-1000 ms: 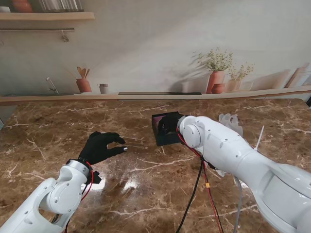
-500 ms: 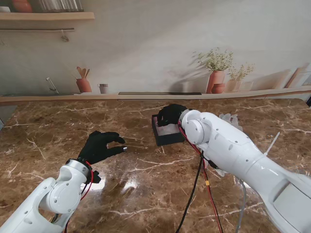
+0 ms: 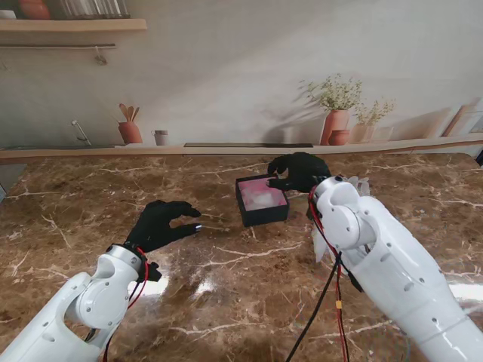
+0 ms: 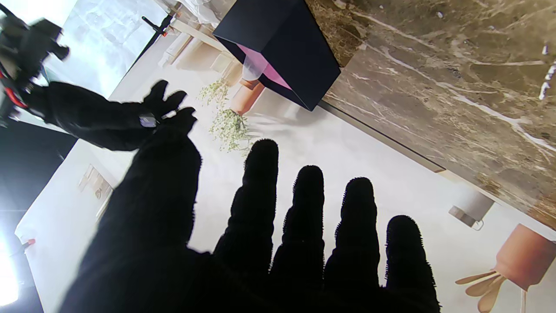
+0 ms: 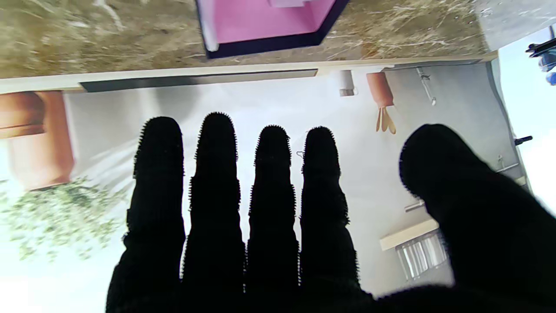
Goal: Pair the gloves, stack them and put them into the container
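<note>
**Both hands empty, gloves in the box**

While the right hand [image 3: 299, 171] hangs just right of the container [image 3: 262, 200], at its far right corner, its fingers [image 5: 216, 174] are half curled and apart, gripping nothing. The container is a black box with a pink lining, sitting mid-table. A pale, translucent bundle [image 3: 264, 197] lies inside; looks like the gloves, detail too soft to confirm. Left hand [image 3: 162, 224] is well to the left of the box and nearer to me, fingers spread, thumb apart, also empty.
</note>
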You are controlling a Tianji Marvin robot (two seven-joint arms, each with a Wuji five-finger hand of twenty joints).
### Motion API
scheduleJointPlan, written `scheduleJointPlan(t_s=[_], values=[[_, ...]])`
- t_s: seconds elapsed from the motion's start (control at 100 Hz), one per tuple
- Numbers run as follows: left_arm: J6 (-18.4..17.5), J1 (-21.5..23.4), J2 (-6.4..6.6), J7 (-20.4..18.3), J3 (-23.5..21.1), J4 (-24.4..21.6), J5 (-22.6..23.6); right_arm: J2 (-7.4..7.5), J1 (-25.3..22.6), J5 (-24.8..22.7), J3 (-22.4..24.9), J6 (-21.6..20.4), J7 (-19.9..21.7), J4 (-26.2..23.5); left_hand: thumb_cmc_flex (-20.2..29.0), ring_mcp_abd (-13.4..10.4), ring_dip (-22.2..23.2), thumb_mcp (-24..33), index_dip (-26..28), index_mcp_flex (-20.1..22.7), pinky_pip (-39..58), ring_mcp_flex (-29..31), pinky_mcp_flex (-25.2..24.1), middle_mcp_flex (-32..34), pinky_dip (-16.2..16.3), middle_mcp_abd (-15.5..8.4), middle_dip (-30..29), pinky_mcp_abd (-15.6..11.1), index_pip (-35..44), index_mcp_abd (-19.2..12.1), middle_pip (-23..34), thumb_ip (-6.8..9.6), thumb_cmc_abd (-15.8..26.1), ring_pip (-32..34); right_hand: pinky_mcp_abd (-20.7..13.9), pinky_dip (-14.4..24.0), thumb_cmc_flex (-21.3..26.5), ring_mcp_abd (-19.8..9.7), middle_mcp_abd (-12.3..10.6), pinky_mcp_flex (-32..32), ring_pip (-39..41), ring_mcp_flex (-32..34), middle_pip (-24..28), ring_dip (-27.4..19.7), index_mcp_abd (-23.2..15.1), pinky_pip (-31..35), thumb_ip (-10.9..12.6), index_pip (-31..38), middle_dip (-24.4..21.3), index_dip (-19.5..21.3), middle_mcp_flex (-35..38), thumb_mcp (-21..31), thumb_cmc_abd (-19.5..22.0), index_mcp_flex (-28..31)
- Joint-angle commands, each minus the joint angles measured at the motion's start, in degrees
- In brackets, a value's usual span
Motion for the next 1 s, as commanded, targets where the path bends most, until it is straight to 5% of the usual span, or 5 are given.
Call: scheduleJointPlan(t_s=[0.0,0.25,0.5,0.67,0.99], values=[[-0.3,0.0,-0.25,0.1,0.4,0.2,0.0,1.63,-4.1,-0.1,1.2,0.0,0.3,-0.4,-0.8,-2.4,-1.0,1.5,-1.2,-2.0,1.4,-2.3,0.4,-2.4,-1.8,-1.2,-0.8,-3.3,-1.6,0.2,-0.5,0.52,0.4,-1.4,-0.8,1.3,-2.2,-0.7,-0.8,-0.6,-0.7,-1.5,-0.8,-0.3,-0.2,0.3,2.0,-1.0,-1.1,0.1,-0.9,-1.3,-0.6,-1.8],[-1.3,-0.4,-0.49,1.7,1.6,0.9,0.3,2.59,-17.2,-10.5,10.3,-0.6,-2.2,-5.8,-0.9,-2.9,-1.9,1.1,-1.5,-1.4,1.2,-2.7,0.2,-2.6,-3.8,-1.2,-1.1,-2.6,-1.4,0.0,-0.9,0.51,0.6,-1.4,-3.0,6.8,1.9,-4.2,-2.5,-2.7,1.1,-0.7,0.1,3.0,-0.6,1.4,1.2,-0.6,0.5,1.0,0.4,-2.2,-5.1,-1.2],[-1.9,-1.3,-0.59,2.1,2.7,1.9,0.1,2.98,-24.2,-17.8,15.8,2.7,-2.9,-7.5,-0.7,-3.1,-2.2,0.7,-1.2,-1.0,0.8,-2.7,0.0,-2.5,-4.8,-1.1,-1.2,-2.3,-0.9,-0.1,-1.0,0.57,0.6,-1.5,-3.8,14.3,6.9,-4.7,-2.5,-8.6,-0.2,-6.1,-0.4,5.4,1.4,-3.5,-0.6,-3.5,1.8,0.9,-4.3,1.3,-12.9,-5.3],[-2.0,-1.6,-0.61,2.1,2.8,2.3,0.0,3.35,-26.4,-23.4,17.1,5.0,-3.3,-7.0,-0.6,-3.1,-2.3,0.6,-1.0,-0.7,0.3,-2.6,-0.1,-2.4,-5.2,-1.1,-1.2,-2.1,-0.6,-0.3,-1.0,0.59,0.6,-1.5,-4.5,18.8,4.1,-5.3,-2.3,-12.4,1.7,-10.6,1.4,8.3,3.5,-6.4,-2.7,-4.8,4.8,1.5,-9.1,5.5,-19.7,-8.6],[-1.6,-1.3,-0.6,2.0,2.6,1.9,-0.2,3.71,-22.7,-25.4,11.4,9.1,-7.7,1.0,-0.5,-3.2,-2.3,0.3,-0.7,-0.2,-0.2,-2.3,-0.1,-2.2,-5.4,-1.0,-1.2,-1.7,-0.1,-0.3,-0.9,0.61,0.7,-1.5,-4.9,22.4,-1.9,-6.3,-3.0,-13.8,8.4,-13.6,8.1,12.5,4.1,-8.1,-4.8,-1.0,11.2,8.0,-11.3,9.1,-21.9,-9.4]])
